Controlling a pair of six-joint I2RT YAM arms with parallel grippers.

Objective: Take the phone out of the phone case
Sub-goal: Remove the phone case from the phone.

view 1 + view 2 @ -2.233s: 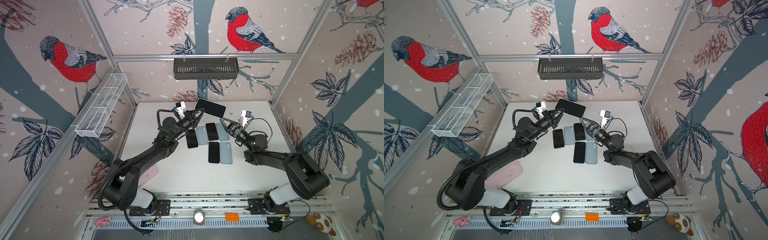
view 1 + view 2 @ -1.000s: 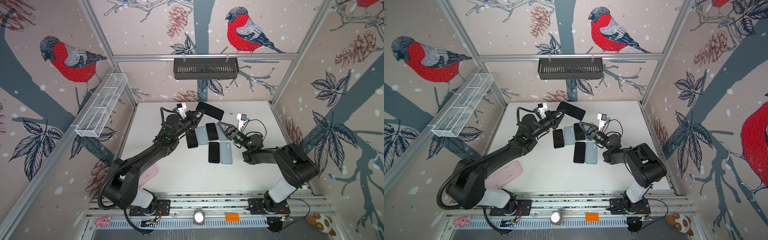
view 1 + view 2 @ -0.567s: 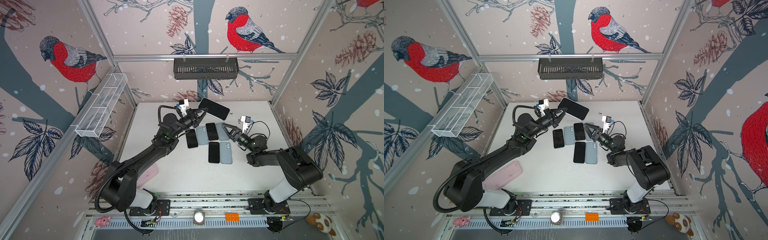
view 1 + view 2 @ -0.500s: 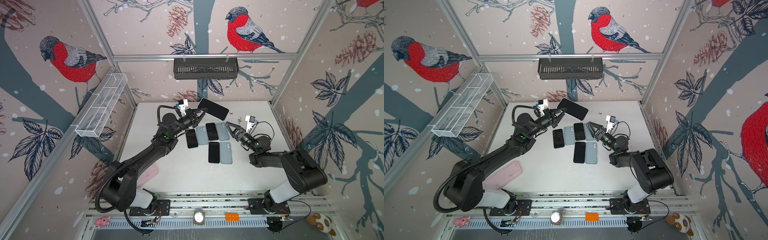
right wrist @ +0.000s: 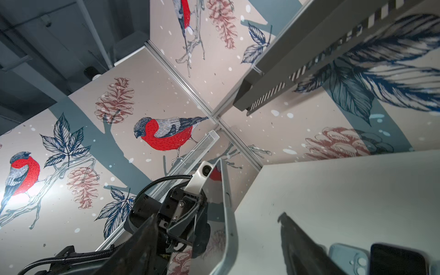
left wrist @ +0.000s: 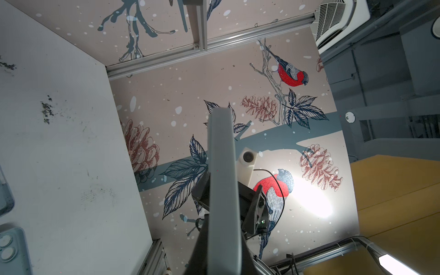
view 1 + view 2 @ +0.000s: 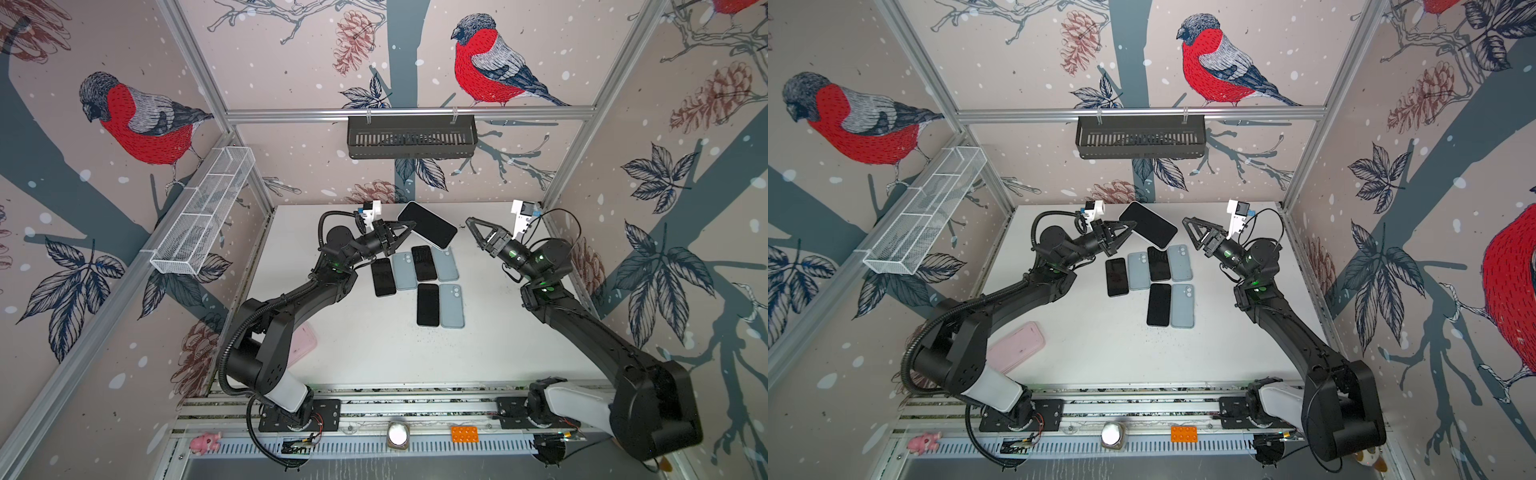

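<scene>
**Landmark.** Black slotted metal basket [image 7: 411,137], hung on the back-wall rail; shown in both top views.

**1.** Flat black-screened phone [image 7: 427,225] with a pale rim. It is held aloft below and in front of the basket, tilted, clear of the white tabletop [image 7: 498,332]. Whether the pale rim is a case cannot be told. It is seen edge-on as a pale grey slab in the left wrist view [image 6: 222,190] and as a thin pale edge in the right wrist view [image 5: 227,209].

**2.** Left gripper [image 7: 409,227]. It is pinched onto one end of the black-screened phone, below the basket's middle.

**3.** Right gripper [image 7: 473,229]. It is raised over the tabletop below the basket's right end, apart from the phone. Nothing is held. Its dark fingers [image 5: 300,240] are shown spread wide in the right wrist view.

**4.** Three glossy black phones lie face up [image 7: 382,277] [image 7: 423,263] [image 7: 428,304]. Three pale blue-grey slabs with twin camera lenses lie among them [image 7: 404,271] [image 7: 445,266] [image 7: 451,306]. All are laid flat, just beside one another, farther in front of the basket than item 1.

**5.** Pink rounded rectangular case [image 7: 1017,347]. It lies flat on the tabletop, well apart from the basket, beside the left arm's base.

**6.** White wire-mesh tray [image 7: 203,210], fixed on the side wall to the left of the basket.
</scene>
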